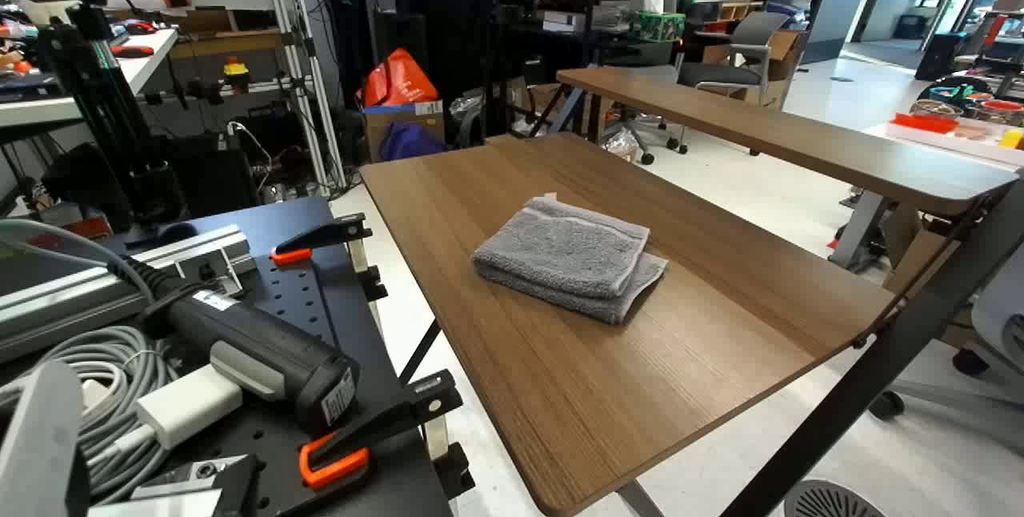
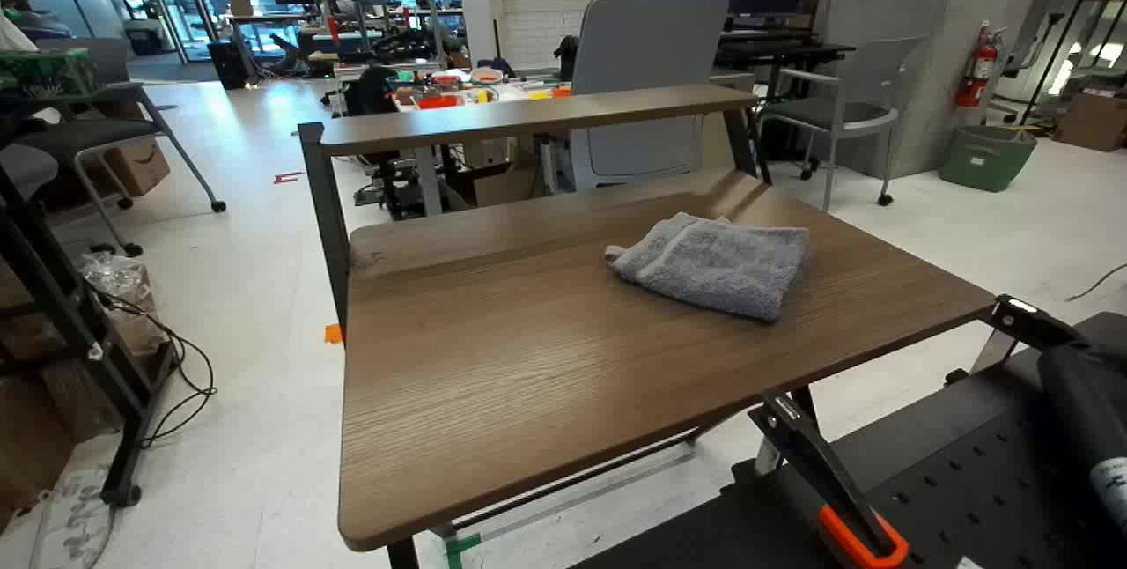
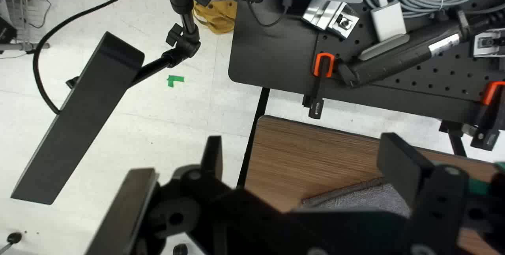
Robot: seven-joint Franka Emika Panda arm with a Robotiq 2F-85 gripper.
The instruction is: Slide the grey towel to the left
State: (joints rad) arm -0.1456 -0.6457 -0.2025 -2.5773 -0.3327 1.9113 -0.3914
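Observation:
The grey towel (image 1: 568,249) lies folded in layers on the brown wooden tabletop (image 1: 608,397). In an exterior view the towel (image 2: 722,265) lies toward the right of the tabletop (image 2: 493,358), with one corner sticking out on its left. In the wrist view my gripper (image 3: 305,158) is open, its two fingers far apart with nothing between them. Part of the towel (image 3: 365,199) shows beyond the gripper body near the right-hand finger; the rest is hidden behind the gripper. The gripper appears well above the tabletop. The arm and gripper are out of view in both exterior views.
A raised wooden shelf (image 2: 537,120) runs along one long side of the tabletop. A black pegboard bench (image 3: 272,57) with orange-tipped clamps (image 3: 323,65), coiled cables and a black handheld tool (image 3: 402,55) stands beside it across a gap. A black camera on an arm (image 3: 79,117) stands off the table.

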